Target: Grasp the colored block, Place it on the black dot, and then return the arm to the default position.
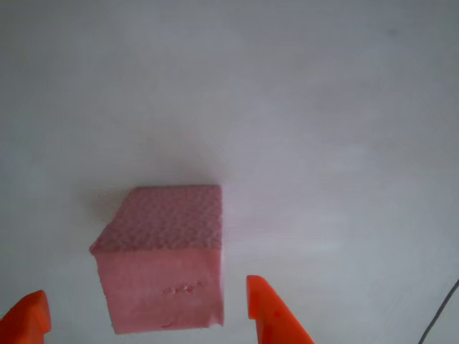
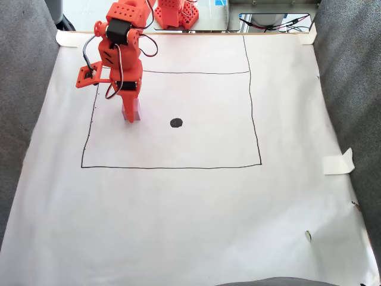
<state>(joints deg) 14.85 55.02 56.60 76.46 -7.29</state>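
The pink foam cube (image 1: 161, 261) rests on white paper, its smoother lighter face up. My orange gripper (image 1: 145, 287) is open, with one pointed finger (image 1: 29, 315) left of the cube and the other finger (image 1: 276, 315) right of it, both with a gap to its sides. In the fixed view the orange arm (image 2: 119, 56) reaches down over the cube (image 2: 137, 111), and the gripper (image 2: 130, 116) hides most of it. The black dot (image 2: 176, 123) lies bare on the paper, a short way right of the cube.
A thin black rectangle outline (image 2: 250, 107) frames the cube and the dot on the white paper sheet (image 2: 190, 214). Grey fabric (image 2: 351, 71) borders both sides. A folded tape piece (image 2: 339, 162) sits at the right edge. Another orange part (image 2: 175, 15) and cables stand at the back.
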